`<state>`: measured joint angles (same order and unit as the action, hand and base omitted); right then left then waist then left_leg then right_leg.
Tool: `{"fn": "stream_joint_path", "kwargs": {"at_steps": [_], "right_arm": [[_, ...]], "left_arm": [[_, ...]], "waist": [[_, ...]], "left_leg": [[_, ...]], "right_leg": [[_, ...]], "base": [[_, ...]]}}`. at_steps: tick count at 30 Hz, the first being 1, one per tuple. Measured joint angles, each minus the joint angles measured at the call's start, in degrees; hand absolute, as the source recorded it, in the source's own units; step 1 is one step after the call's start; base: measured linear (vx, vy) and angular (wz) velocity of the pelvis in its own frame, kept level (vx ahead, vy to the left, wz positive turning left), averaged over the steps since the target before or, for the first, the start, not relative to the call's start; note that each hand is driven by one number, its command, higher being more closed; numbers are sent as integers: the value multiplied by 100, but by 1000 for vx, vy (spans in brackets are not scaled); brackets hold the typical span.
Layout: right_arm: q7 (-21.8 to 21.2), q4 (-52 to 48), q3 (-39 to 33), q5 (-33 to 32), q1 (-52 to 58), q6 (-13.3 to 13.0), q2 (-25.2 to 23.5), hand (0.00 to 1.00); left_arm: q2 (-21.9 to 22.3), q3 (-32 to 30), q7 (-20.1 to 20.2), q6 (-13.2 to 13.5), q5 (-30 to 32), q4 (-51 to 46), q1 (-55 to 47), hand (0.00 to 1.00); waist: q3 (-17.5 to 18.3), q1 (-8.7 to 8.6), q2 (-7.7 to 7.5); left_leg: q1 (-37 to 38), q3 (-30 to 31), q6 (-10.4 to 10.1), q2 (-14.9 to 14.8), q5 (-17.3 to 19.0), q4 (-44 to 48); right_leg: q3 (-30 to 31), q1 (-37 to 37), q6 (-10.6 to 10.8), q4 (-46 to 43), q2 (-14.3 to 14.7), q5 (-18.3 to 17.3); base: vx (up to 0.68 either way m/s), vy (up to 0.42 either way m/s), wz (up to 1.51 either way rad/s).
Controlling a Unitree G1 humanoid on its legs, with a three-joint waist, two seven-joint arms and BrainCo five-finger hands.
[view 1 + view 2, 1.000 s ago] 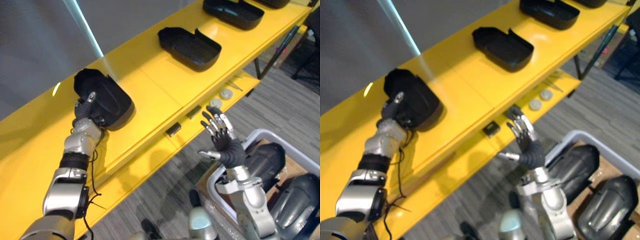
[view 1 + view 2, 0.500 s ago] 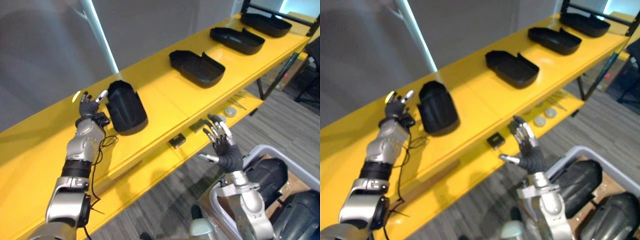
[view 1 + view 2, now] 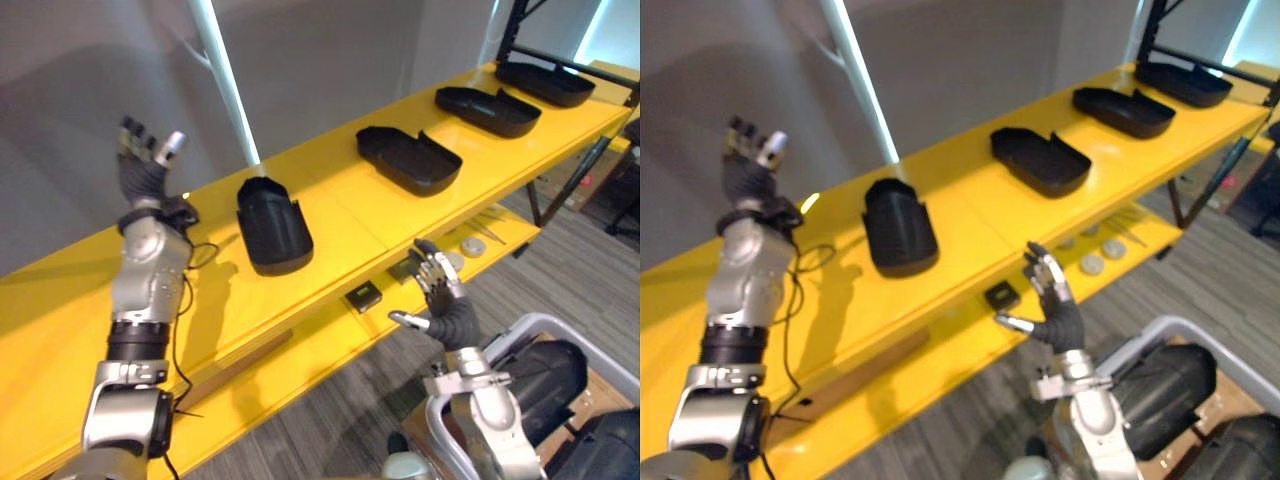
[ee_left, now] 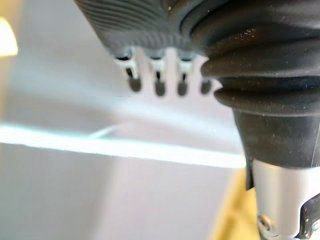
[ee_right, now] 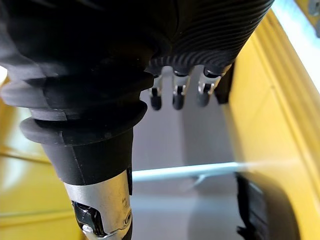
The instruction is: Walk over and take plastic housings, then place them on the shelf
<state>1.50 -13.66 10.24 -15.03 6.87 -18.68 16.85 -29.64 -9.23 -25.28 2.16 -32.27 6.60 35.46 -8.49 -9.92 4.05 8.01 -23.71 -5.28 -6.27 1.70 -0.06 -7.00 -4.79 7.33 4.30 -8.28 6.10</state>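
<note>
Plastic housing point(image 3: 272, 225) lies on the yellow shelf point(image 3: 335, 215), its long axis running from the shelf's back to its front edge. The left hand point(image 3: 143, 165) is raised above the shelf, fingers spread, empty. The right hand point(image 3: 440, 300) hovers before the shelf, fingers straight and apart, empty. Beside the shelf, a white bin point(image 3: 530, 318) holds dark shells point(image 3: 545, 365).

Right eye view: three more housings point(image 3: 1040, 160) lie further along the shelf.

Left wrist view: straight fingers point(image 4: 157, 85), nothing held.

Right wrist view: straight fingers point(image 5: 175, 97), nothing held.

No legible text, labels, numbers or signs on the yellow shelf point(image 3: 345, 205) or the black plastic housings point(image 3: 272, 225); small black block point(image 3: 362, 295) too small to read.
</note>
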Motion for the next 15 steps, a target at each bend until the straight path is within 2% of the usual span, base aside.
{"fn": "stream_joint_path", "kwargs": {"at_steps": [4,6,7,8,11,15], "right_arm": [[-6,428,53,3,-562,278,193,0],[152,680,50,-60,-952,419,195,0],[195,739,50,-133,-1044,423,192,0],[287,831,53,-221,-1241,494,154,0],[384,907,144,-217,-1661,638,-88,0],[389,986,540,-212,-1971,881,-373,0]], "left_arm": [[25,-316,-101,386,186,-892,-624,0],[538,-433,-239,749,466,-1686,-1696,0],[744,-424,-274,823,597,-1885,-1983,0],[1168,-380,-319,951,819,-2179,-2543,0],[1980,-281,-334,999,1269,-2527,-3766,0],[2323,-61,-271,985,1479,-2820,-4703,0]], "waist": [[28,200,21],[130,394,10],[143,456,-8],[172,601,-63],[232,841,-228],[254,1123,-388]], "left_leg": [[-23,292,18,42,-125,-116],[-105,490,20,70,-231,-222],[-123,550,26,77,-262,-252],[-158,622,22,82,-312,-277],[-194,890,24,108,-424,-366],[-110,1041,0,132,-469,-453]], "right_leg": [[-305,-131,-15,22,-33,-17],[-506,-127,-24,24,-46,-27],[-569,-134,-24,24,-49,-28],[-647,-136,-25,23,-52,-28],[-904,-235,-56,23,-61,-50],[-1058,-347,-66,-17,-83,-149]], "base": [[-48,-23,38],[-33,-23,41],[-21,-16,48],[-16,-10,30],[-24,-4,44],[-38,11,23]]}}
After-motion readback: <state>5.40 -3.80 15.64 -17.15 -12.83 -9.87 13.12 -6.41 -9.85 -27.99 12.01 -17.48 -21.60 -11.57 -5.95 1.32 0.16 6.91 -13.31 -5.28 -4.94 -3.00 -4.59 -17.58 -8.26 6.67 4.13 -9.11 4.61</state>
